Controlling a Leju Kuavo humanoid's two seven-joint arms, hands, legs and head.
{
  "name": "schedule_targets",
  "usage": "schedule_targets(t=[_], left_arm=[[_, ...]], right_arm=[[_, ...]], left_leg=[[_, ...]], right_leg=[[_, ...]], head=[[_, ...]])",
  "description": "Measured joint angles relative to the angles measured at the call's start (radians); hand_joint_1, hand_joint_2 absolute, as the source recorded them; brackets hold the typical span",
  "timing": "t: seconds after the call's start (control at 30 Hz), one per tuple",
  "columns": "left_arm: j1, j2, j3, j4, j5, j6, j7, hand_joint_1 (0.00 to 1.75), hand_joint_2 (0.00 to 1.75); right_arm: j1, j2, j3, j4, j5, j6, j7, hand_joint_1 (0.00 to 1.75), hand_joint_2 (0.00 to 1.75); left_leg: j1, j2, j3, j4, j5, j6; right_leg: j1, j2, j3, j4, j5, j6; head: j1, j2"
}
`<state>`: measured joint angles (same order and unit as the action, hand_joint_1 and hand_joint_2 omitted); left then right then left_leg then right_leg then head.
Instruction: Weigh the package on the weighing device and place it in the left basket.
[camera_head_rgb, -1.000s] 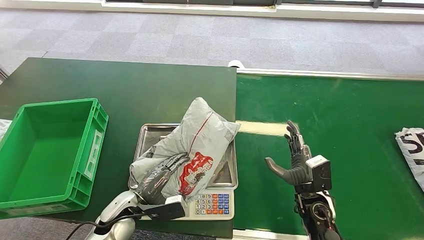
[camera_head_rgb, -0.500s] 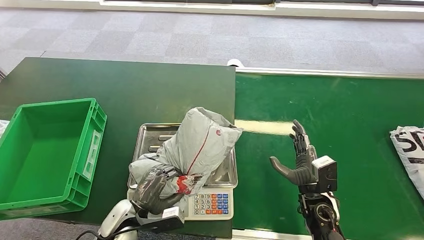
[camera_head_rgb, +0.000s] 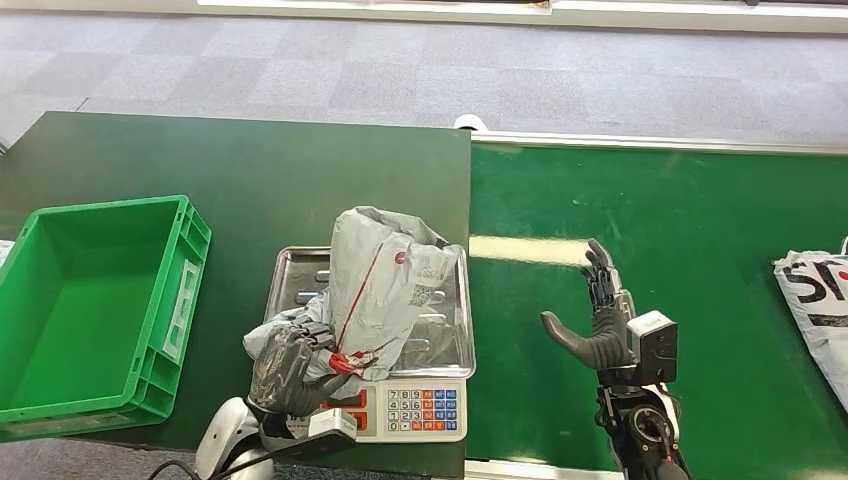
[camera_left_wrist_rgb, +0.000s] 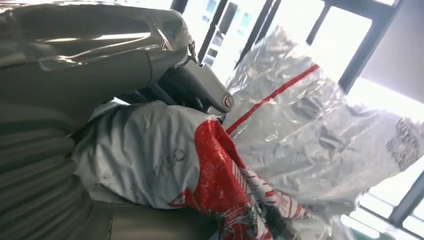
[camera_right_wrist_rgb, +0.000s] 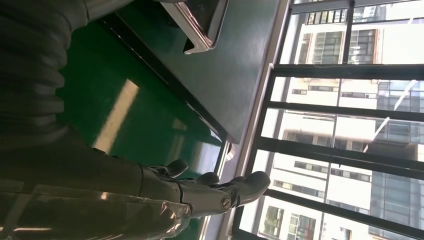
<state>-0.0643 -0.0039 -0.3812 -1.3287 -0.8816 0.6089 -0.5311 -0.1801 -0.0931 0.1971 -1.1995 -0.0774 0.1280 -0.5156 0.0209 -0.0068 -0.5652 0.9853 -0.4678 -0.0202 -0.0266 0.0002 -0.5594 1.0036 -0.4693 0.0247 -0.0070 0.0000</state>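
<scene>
Left hand: the left hand gripped the near, lower end of the package, with its dark fingers curled around the crumpled plastic. It was at the near left corner of the scale, just beside the keypad. In the left wrist view the left hand wrapped over the same grey bag, close to its red print.

Package: it was a grey plastic mailer with a thin red line and a red printed mark. It stood tilted over the scale tray, the far end raised above the tray and the near end bunched in the left hand. Whether its underside touched the tray, I cannot tell.

Scale: the scale sat on the dark green table, at the near edge, with a steel tray on top and a keypad of white, orange and blue keys at the front.

Right hand: the right hand was to the right of the scale, well apart from it, above the green conveyor belt. It was spread and held nothing, thumb out toward the scale. The right wrist view showed the right hand with fingers stretched out.

Basket: the green basket was to the left of the scale, near it, on the same table.

Second parcel: a white bag with black letters lay far to the right of the scale, at the belt's right edge.
</scene>
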Motion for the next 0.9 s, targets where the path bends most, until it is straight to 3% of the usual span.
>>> schedule_targets(t=[0.2, 0.5, 0.9], left_arm=[[0.026, -0.064, 0.122, -0.128, 0.037, 0.083, -0.155, 1.75, 1.75], [0.048, -0.146, 0.28, -0.387, 0.075, 0.087, -0.164, 1.75, 1.75], [0.055, -0.184, 0.36, -0.522, 0.087, 0.087, -0.165, 1.75, 1.75]], right_arm=[[0.0, 0.0, 0.006, 0.001, -0.016, -0.011, -0.004, 0.0, 1.75], [0.001, 0.0, 0.023, 0.013, -0.032, -0.023, -0.016, 0.0, 1.75], [-0.001, 0.001, 0.036, 0.018, -0.032, -0.027, -0.017, 0.0, 1.75]], left_leg=[[0.0, 0.001, -0.003, 0.0, 0.0, 0.0], [0.0, 0.001, -0.004, 0.0, 0.0, 0.0], [0.0, 0.001, -0.004, 0.0, 0.0, 0.0]], right_leg=[[0.0, 0.0, -0.003, 0.0, 0.0, 0.0], [0.0, 0.0, -0.004, 0.0, 0.0, 0.0], [0.0, 0.0, -0.004, 0.0, 0.0, 0.0]], head=[[0.0, 0.0], [0.0, 0.0], [0.0, 0.0]])
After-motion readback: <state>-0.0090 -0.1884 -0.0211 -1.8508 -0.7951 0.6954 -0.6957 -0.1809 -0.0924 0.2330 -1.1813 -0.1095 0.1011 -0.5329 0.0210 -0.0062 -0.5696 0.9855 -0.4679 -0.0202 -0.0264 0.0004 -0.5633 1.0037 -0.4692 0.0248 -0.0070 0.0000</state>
